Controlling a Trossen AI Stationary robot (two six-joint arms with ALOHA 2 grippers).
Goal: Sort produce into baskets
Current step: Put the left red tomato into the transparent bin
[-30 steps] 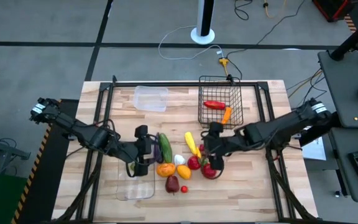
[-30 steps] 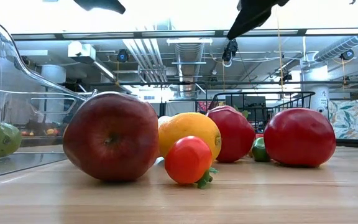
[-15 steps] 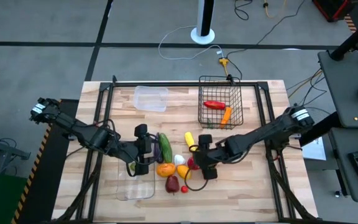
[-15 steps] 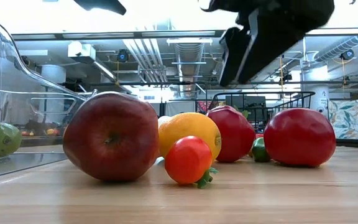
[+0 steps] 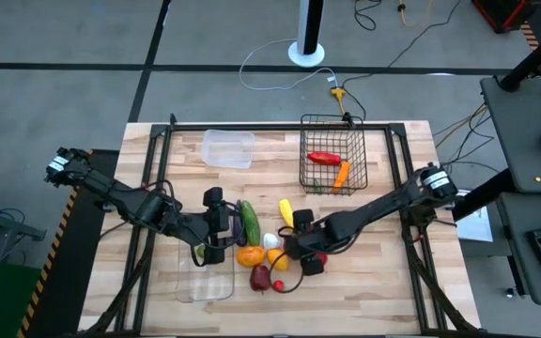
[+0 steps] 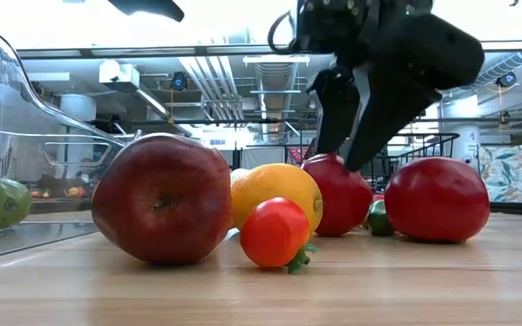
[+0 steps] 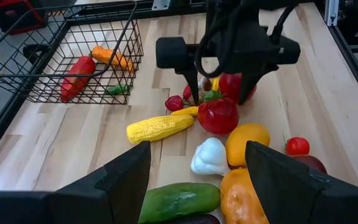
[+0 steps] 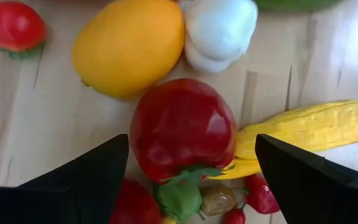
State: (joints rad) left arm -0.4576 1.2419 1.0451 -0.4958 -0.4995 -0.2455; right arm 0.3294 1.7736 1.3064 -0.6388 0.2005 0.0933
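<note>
1. Descent is the change: the right gripper has dropped from high above the pile to just over the red tomato, fingers spread wide on either side, nothing held.
2. Red tomato sits on the table mid-pile, touching the corn cob, beside the orange fruit and white bulb.
3. Left gripper waits open and empty over the long clear tray.
4. Wire basket already holds three pieces; a grasp on the tomato looks imminent.
</note>
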